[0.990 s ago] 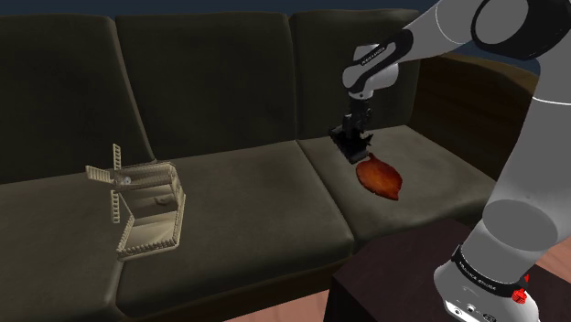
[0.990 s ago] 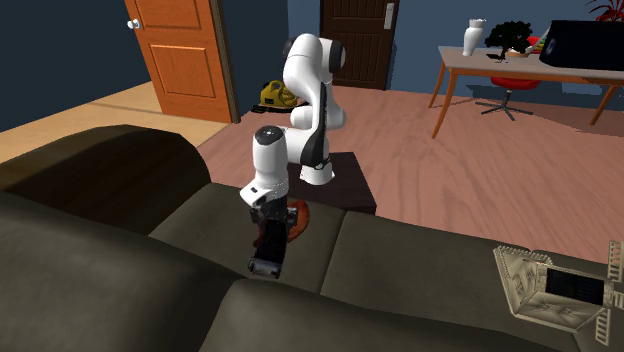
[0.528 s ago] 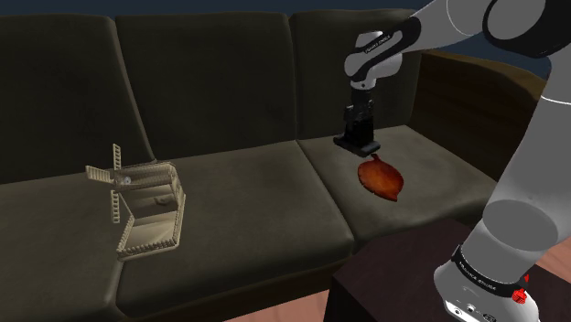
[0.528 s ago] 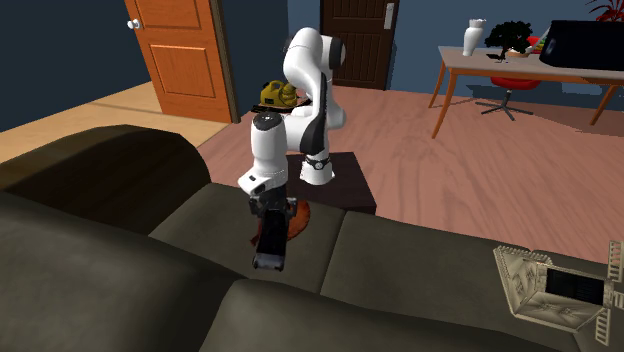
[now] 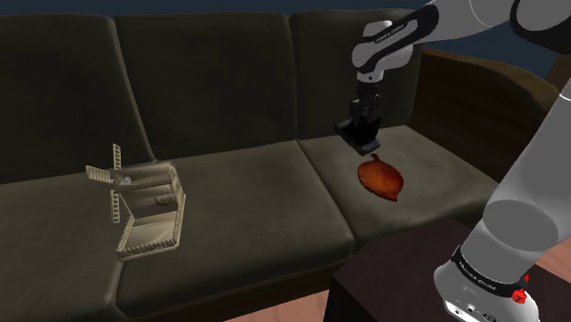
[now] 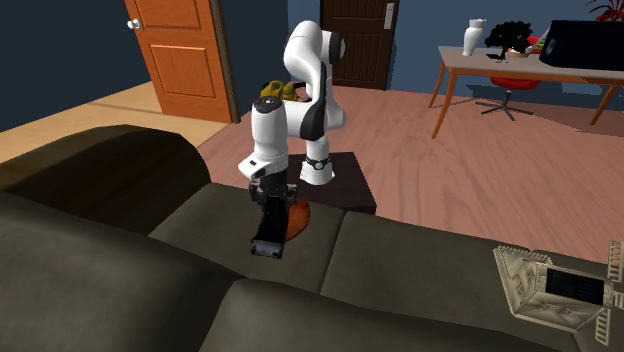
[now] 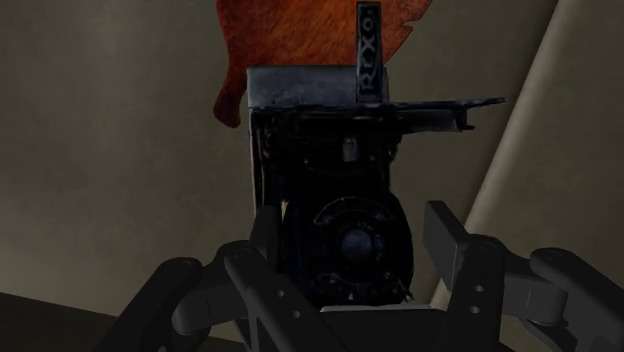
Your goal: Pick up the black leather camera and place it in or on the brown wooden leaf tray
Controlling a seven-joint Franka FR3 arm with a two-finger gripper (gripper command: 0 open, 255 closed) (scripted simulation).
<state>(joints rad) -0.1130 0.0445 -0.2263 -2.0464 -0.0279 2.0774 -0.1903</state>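
Black and boxy, the camera [image 7: 340, 130] sits clasped between the two fingers of the gripper [image 7: 355, 245], the jaws closed against its sides. A narrow upright strip on its top edge carries pale lettering that seems to read "REXO"; below it the wrist view shows a round lens dial. The reddish-brown leaf tray [image 7: 290, 40] lies beyond the camera's top edge.

In the shoulder view the camera [image 5: 362, 137] hangs clear of the dark sofa [image 5: 229, 183], above the seat at the tray's [image 5: 382, 178] end nearest the backrest and not touching the tray. Half a second ago it hung there level; now it is tilted, and the forearm above it has swung toward that view's right. A second ago it was lower, nearer the tray's end.

The second exterior view looks over the backrest: the camera [image 6: 267, 240] slants in front of the tray [image 6: 298, 218], and farther behind the tray are the stand [image 6: 345, 185], an orange door [image 6: 185, 55], a dark door [image 6: 358, 40] and a desk [image 6: 530, 70]. A pale slatted rack [image 5: 146, 206] lies on the seat well apart from the tray.
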